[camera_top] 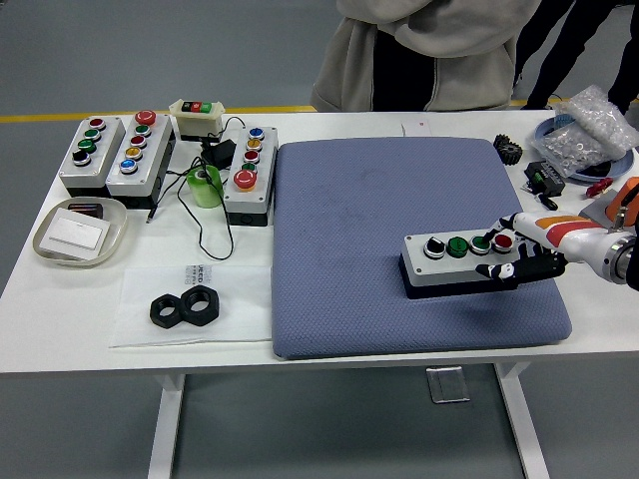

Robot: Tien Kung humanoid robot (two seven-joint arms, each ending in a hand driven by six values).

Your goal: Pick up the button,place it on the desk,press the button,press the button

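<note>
A grey four-button box (449, 265) lies on the blue mat (379, 200), toward its right front. Its buttons run black, green, green, then red (502, 240) at the right end. My right hand (514, 247) comes in from the right edge and wraps that end of the box. The black-tipped index finger lies above the box and the black thumb lies along its front side. The left arm is out of sight.
Three more button boxes (140, 150) and a small switch box (197, 118) stand at the back left beside a green tape roll (205, 187). A tray (112, 242) and two black nuts (185, 307) lie front left. Loose parts and a bag (589, 125) sit back right. A person (429, 50) stands behind the table.
</note>
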